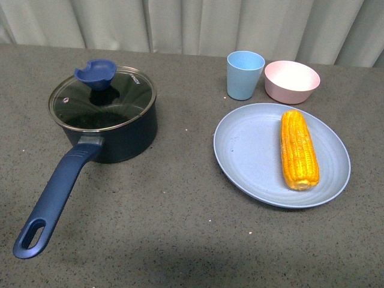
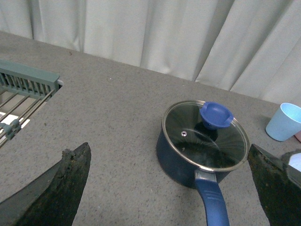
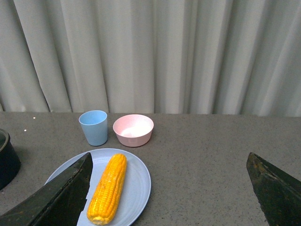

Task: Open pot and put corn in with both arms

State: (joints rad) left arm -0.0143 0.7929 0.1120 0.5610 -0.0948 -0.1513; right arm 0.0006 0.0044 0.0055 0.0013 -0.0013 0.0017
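Both tools hang released and hold nothing: in each wrist view the left gripper [image 2: 169, 148] and the right gripper [image 3: 169, 155] show their dark fingers spread wide apart over the grey table [image 1: 180, 234]. In the front view neither arm shows. Nearest lies the end of the pot's long blue handle [image 1: 57, 195], which runs out toward 7 o'clock from the pot [image 1: 120, 135]. The pot stands at about 9 o'clock from the blue plate [image 1: 252, 156], well apart from it, with its glass lid [image 1: 123, 102] on and the lid's blue knob [image 1: 96, 73] on top. The corn [image 1: 299, 149] lies on the plate's 3 o'clock half, its length along the 12-to-6 line. Beyond the plate a blue cup [image 1: 245, 74] stands at 11 o'clock and a pink bowl [image 1: 292, 81] at 12 o'clock, just beside each other. A pale curtain [image 1: 192, 24] hangs along the table's far edge. The left wrist view also catches a green rack [image 2: 28, 82] on the side of the pot away from the cup.
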